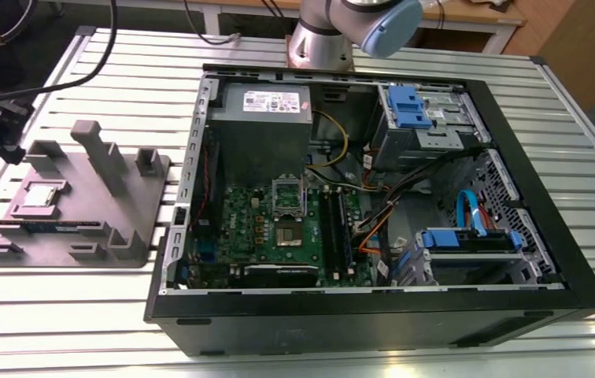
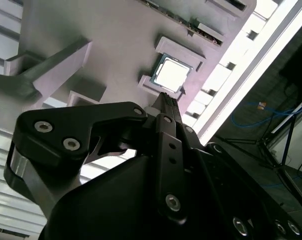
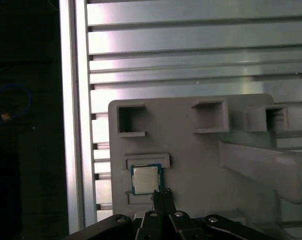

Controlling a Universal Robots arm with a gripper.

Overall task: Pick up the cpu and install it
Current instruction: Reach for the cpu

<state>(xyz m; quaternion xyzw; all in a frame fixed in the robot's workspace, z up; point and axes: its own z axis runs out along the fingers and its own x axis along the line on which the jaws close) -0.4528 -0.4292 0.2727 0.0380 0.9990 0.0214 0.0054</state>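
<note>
Closest to the wrist cameras, the black two-finger gripper has its jaws pressed together on nothing, tips just beside the small square cpu with silvery top and greenish rim. The cpu lies flat in a walled recess of the grey moulded plastic fixture on the slatted aluminium table. Farther off, the exterior view adds the fixture's upright post and, well apart, the open black computer case with its green motherboard.
</note>
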